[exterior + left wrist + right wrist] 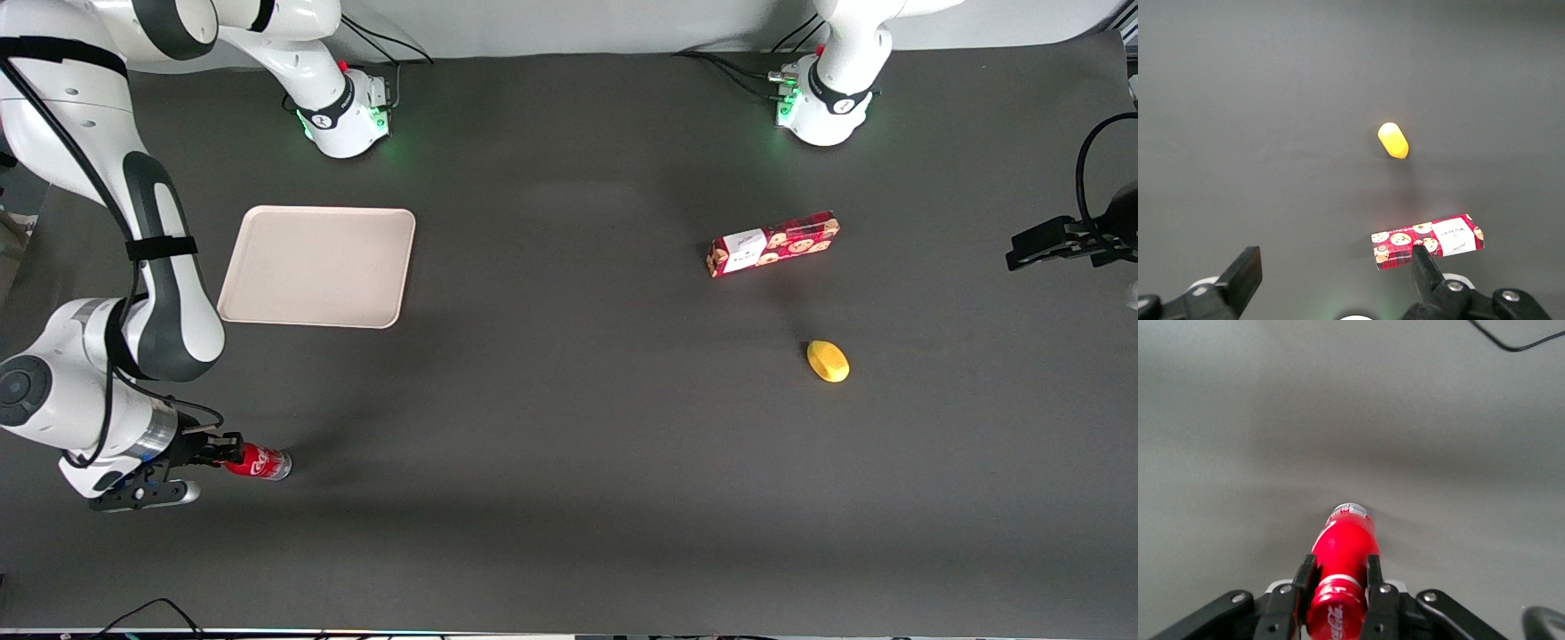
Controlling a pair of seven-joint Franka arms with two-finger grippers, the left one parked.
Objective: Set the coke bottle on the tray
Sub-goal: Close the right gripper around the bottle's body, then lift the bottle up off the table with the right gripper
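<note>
Right wrist view shows my gripper (1336,587) clamped on the bottle (1341,580) — grasp done. It's low over the table (569,444), nearer the front camera than the tray (316,267) — carry and placement remain.

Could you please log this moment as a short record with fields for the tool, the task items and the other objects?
tool: at the working arm's end of the table, fingers closed on the coke bottle's sides
coke bottle: held in the tool, nearer the front camera than the tray
tray: flat on the table, nothing on it
cookie box: toward the parked arm's end
yellow object: near the cookie box, nearer the front camera
</note>
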